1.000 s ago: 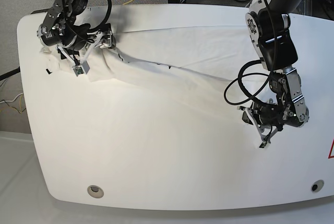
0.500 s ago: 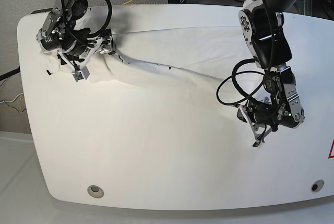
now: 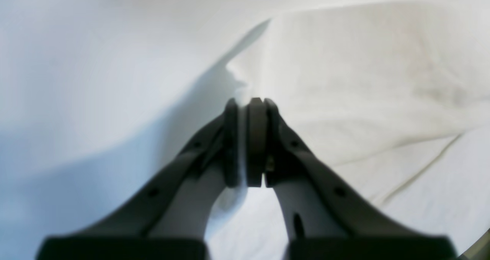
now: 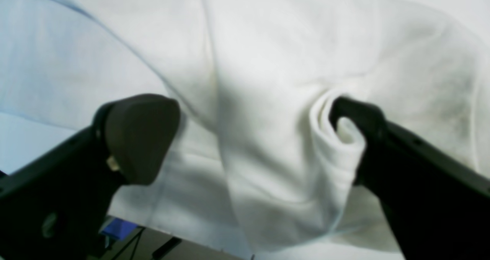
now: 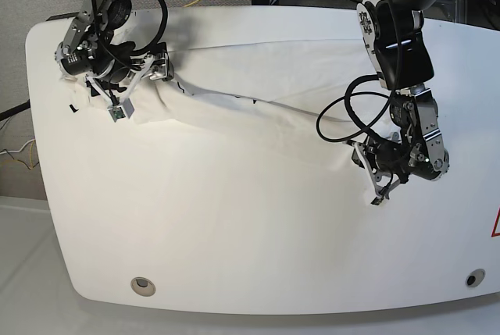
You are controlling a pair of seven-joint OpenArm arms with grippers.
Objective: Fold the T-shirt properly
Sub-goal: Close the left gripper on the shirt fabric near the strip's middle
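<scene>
The white T-shirt (image 5: 258, 85) lies stretched across the back half of the white table (image 5: 234, 233), bunched into folds at both ends. My left gripper (image 5: 373, 190), at the right of the base view, is shut on a thin edge of the T-shirt (image 3: 363, 68). The left wrist view shows that edge of cloth pinched between the pads (image 3: 256, 137) of the left gripper (image 3: 249, 103). My right gripper (image 5: 138, 89), at the left of the base view, stands open over the bunched cloth. In the right wrist view a rolled fold of the T-shirt (image 4: 268, 61) lies between the wide fingers of the right gripper (image 4: 247, 114) and touches the right fingertip (image 4: 356, 114).
Round holes sit near the table's front left (image 5: 141, 284) and front right (image 5: 471, 279). A small black mark (image 5: 72, 107) lies on the table left of the right gripper. A black cable (image 5: 344, 120) loops from the left arm over the cloth. Carpet and equipment lie behind the table.
My left gripper has moved left and slightly back, pulling its pinched edge of the T-shirt along. The right gripper shifted a little and stays open.
</scene>
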